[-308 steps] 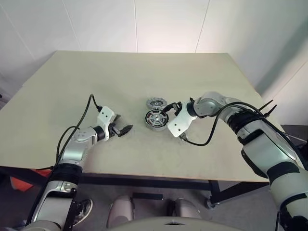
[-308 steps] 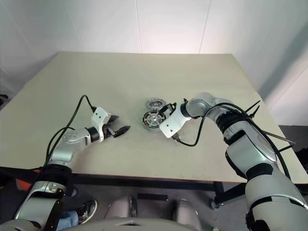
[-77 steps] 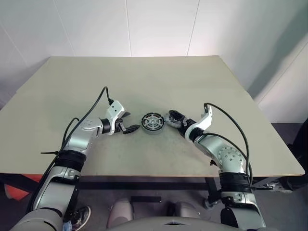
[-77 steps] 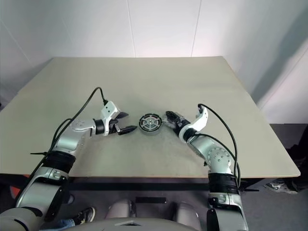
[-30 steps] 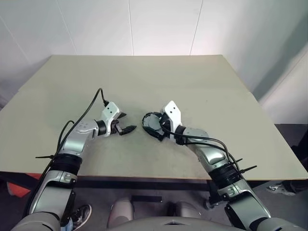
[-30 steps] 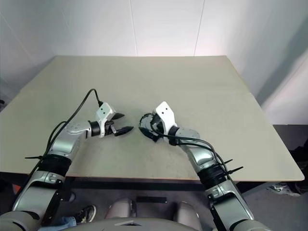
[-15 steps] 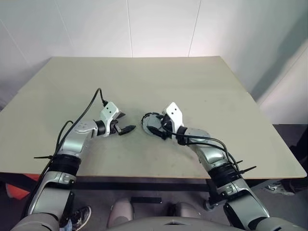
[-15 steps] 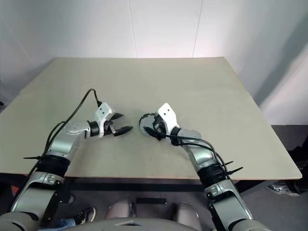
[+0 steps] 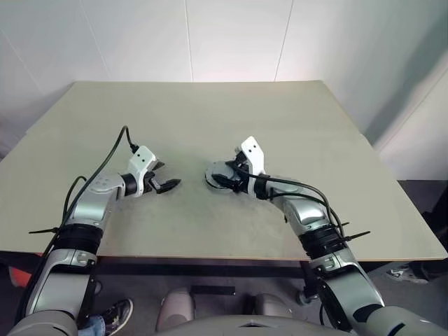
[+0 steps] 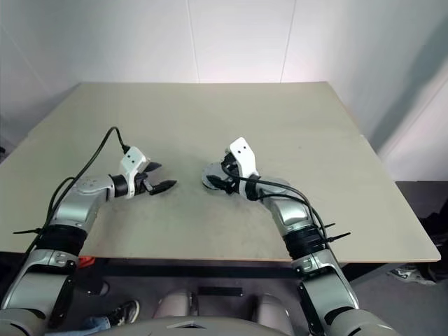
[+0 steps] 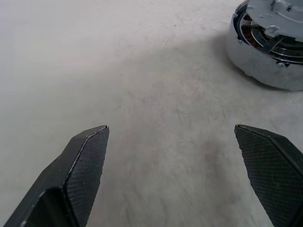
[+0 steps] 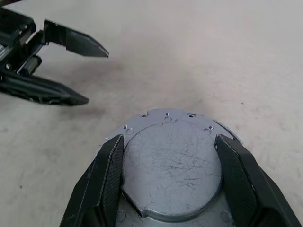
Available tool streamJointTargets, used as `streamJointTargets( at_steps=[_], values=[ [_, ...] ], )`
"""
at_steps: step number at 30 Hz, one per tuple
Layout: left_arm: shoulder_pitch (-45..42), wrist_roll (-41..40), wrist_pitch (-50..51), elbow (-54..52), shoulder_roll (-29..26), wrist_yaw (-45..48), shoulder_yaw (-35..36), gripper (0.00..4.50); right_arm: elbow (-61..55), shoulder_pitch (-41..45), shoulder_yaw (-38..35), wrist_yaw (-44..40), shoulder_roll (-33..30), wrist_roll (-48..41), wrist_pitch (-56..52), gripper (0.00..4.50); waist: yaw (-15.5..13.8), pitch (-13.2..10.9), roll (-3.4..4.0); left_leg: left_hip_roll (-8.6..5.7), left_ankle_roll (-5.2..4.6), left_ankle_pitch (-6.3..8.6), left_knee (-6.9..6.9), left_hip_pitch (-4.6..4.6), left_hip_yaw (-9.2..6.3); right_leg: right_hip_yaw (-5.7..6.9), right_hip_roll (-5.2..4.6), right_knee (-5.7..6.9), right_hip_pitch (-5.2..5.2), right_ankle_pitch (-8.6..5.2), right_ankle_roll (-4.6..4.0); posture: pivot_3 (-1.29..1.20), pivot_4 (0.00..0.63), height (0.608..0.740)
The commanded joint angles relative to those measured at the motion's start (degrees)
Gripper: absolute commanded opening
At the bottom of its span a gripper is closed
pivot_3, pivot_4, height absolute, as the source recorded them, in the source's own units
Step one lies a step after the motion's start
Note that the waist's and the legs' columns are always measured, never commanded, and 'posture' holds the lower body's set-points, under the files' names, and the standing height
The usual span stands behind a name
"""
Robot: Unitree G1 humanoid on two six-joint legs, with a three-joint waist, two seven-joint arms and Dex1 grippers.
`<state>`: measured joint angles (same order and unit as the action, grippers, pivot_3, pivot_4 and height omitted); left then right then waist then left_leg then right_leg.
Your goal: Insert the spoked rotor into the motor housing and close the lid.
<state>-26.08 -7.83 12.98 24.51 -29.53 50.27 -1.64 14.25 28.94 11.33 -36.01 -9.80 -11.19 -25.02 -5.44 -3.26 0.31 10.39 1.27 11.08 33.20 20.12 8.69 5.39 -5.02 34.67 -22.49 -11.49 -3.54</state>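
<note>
The motor housing (image 11: 255, 61) sits at mid-table, a silvery round shell with copper-red windings showing through a gap under its top. The lid (image 12: 170, 161), a scratched grey metal disc, lies on top of the housing. My right gripper (image 12: 169, 139) reaches over it from the right, its two black fingers (image 12: 109, 179) pressed against opposite sides of the lid's raised centre. My left gripper (image 9: 166, 185) hovers open a short way to the housing's left, with nothing between its fingers (image 11: 85, 161). The spoked rotor is hidden from view.
The beige table (image 9: 210, 105) runs wide around the housing, with its front edge close to my arms. White walls stand behind it. Black cables loop from both wrists.
My right gripper's fingers have narrowed onto the lid on the housing. My left gripper has drawn away to the left, still open.
</note>
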Motion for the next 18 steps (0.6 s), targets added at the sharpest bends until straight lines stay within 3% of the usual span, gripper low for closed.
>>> streamJointTargets(
  at_steps=[1,18],
  values=[
    [-0.3,-0.6,-0.6,-2.2,0.0,-0.4,0.8,4.50,-0.8,1.4,-1.0,0.0,0.8,-0.6,0.3,2.94,0.0,0.0,0.00,0.00,0.02,-0.01,0.00,0.03,0.00,0.00,0.00,0.00,-0.03,0.00,0.00,0.00,0.000,0.740],
    [-0.6,-0.4,-0.4,-2.4,0.5,-0.2,-0.1,4.50,8.5,1.9,0.3,5.2,3.9,5.4,5.5,2.94,0.2,0.0,0.00,0.03,0.04,-0.02,-0.04,-0.38,0.03,-0.09,0.06,0.02,0.23,-0.26,0.38,0.00,0.000,0.740]
  ],
)
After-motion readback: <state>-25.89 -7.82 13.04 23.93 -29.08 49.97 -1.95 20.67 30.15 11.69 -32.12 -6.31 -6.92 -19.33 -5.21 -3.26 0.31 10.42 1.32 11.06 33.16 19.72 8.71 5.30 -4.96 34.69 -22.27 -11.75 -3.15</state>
